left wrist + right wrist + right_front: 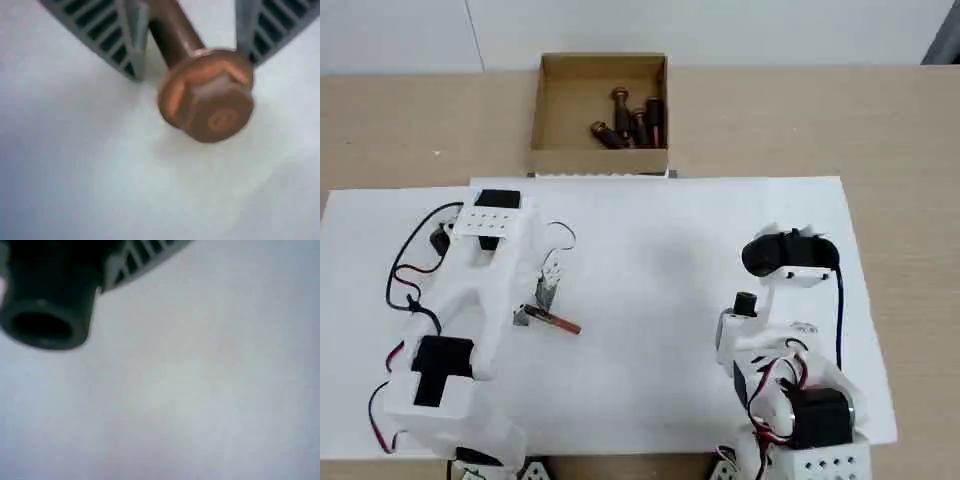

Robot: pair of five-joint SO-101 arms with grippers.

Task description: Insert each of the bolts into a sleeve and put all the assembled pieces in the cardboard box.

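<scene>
A copper bolt [205, 102] lies on the white sheet, hex head toward the left wrist camera. My left gripper [192, 60] is open astride its shaft: one finger [107, 37] touches it and a gap stays at the other finger [270, 25]. From above, this bolt [558, 322] lies just below the left gripper [546, 295]. My right gripper [741, 314] is shut on a black sleeve [745, 302], whose open end [42, 325] faces the right wrist camera. The cardboard box [548, 110] at the back holds several assembled pieces [630, 122].
A white paper sheet [660, 260] covers the wooden table [900, 150] in front of the box. Bare paper stretches between the two arms. Cables [405, 280] loop beside the left arm.
</scene>
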